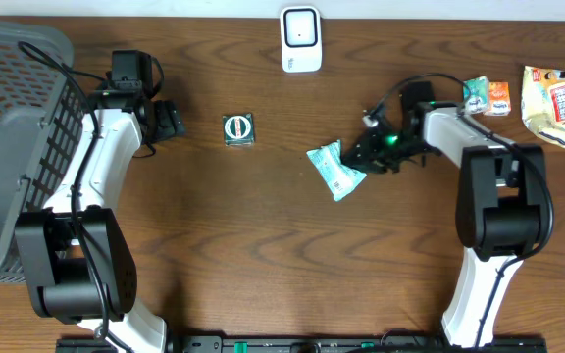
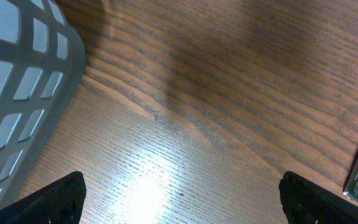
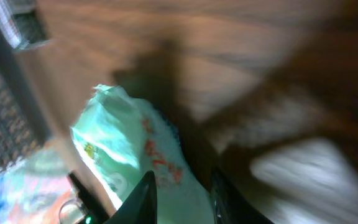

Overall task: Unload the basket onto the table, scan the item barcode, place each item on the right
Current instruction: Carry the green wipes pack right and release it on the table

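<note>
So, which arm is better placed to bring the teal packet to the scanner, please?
Likely right: the right gripper is at the teal packet, while the left gripper sits open beside the basket.

No word or number could be read in any view. The green packet (image 1: 238, 128) carried a round white emblem, but its letters were too small to make out. The teal packet (image 1: 336, 169) showed pale print from overhead and red-orange marks in the right wrist view, all blurred. The yellow bag (image 1: 555, 103) had a red label with light lettering, not legible. The white scanner (image 1: 301, 39) showed only a dark-outlined square window.
</note>
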Motion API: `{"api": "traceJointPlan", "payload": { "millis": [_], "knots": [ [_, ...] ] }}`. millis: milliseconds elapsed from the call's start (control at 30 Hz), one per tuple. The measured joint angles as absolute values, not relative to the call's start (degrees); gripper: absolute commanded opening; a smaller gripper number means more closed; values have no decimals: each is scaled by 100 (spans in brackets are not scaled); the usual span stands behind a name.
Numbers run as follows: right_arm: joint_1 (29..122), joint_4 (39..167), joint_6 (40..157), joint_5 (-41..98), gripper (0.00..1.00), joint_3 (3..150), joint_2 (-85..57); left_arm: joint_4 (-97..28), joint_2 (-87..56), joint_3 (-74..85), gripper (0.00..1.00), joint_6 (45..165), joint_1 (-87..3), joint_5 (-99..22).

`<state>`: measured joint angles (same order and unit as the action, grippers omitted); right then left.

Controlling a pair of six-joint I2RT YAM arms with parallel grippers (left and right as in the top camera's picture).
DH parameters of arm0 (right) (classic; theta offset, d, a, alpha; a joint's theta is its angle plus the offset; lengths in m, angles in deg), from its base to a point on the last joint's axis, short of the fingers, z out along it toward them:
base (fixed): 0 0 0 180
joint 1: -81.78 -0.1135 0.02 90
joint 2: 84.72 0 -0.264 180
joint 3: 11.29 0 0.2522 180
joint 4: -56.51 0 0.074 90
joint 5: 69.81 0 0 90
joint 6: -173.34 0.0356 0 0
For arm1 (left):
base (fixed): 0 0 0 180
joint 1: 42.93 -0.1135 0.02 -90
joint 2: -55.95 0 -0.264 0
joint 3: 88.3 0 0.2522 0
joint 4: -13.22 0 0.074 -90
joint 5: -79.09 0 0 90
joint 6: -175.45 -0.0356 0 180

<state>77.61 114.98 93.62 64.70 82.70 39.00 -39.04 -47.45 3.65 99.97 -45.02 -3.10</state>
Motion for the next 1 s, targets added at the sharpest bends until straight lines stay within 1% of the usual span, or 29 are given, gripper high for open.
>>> {"api": "traceJointPlan", "payload": {
  "millis": [167,333,367,400,467,533,567,867,1000],
  "knots": [
    [8004,12477,9347,5856,34,9004,3909,-3907,-4745,365,98,9997,-4502,-310],
    [8026,13482,9063,5371,46,10069,3911,-3909,-4745,365,97,9997,-4502,-310],
    [8004,13637,8966,5319,55,10239,3911,-3907,-4745,365,97,9997,-4502,-310],
    [7954,13740,8868,5273,71,10392,3911,-3907,-4745,365,98,9997,-4502,-310],
    [7774,13780,8649,5216,85,10495,3911,-3907,-4745,365,97,9997,-4502,-310],
    [7632,13771,8525,5163,96,10495,3911,-3909,-4745,365,97,9997,-4502,-310],
    [7554,13775,8459,5135,99,10495,3911,-3907,-4745,365,98,9997,-4502,-310],
    [6778,13480,8343,4578,99,10495,3911,-3907,-4745,365,98,9997,-4502,-310],
    [6708,13251,8317,4383,99,10495,3911,-3909,-4745,365,98,9997,-4502,-310]
  ]
}}
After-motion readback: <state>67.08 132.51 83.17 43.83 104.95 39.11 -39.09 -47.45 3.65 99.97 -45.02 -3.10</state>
